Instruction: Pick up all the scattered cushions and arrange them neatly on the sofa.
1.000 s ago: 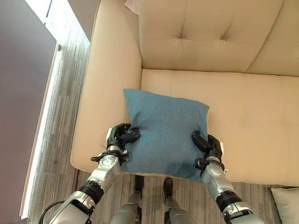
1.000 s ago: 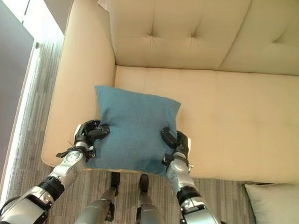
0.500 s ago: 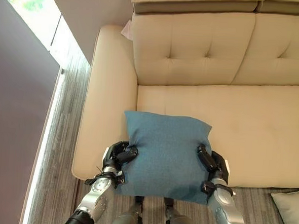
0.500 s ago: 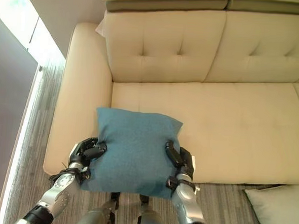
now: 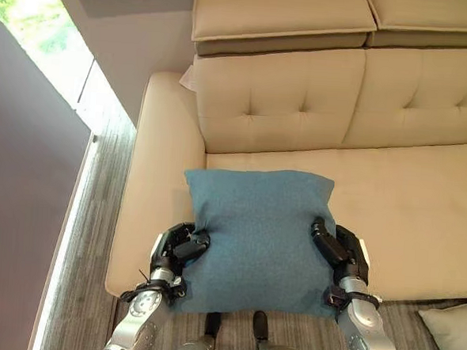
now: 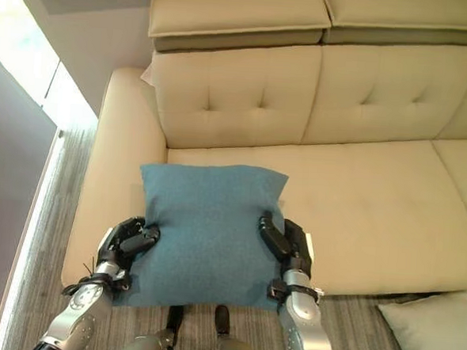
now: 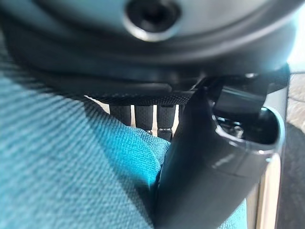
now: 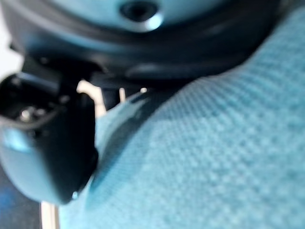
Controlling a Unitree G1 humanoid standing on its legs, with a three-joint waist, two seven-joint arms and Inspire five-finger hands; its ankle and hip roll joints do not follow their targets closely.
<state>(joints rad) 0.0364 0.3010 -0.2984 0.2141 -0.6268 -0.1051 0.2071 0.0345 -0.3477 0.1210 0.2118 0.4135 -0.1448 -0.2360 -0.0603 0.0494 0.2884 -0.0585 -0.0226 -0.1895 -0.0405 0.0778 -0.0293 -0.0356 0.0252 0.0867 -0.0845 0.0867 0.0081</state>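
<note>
Blue cushion (image 5: 260, 236) gripped at both sides — left hand (image 5: 175, 249), right hand (image 5: 340, 251) — over sofa (image 5: 422, 194) front-left edge; pale cushion (image 5: 451, 335) on floor (image 5: 88, 214) beside.

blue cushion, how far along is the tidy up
Done: no cushion looks placed on the sofa yet. In hand: the blue cushion is pinched at its two side edges by the left hand and the right hand, held over the seat's front edge near the armrest. Left: setting it down, then fetching the pale cushion lying on the floor by the sofa front.

The pale cushion (image 6: 434, 330) on the floor is cut by the picture's edge.
</note>
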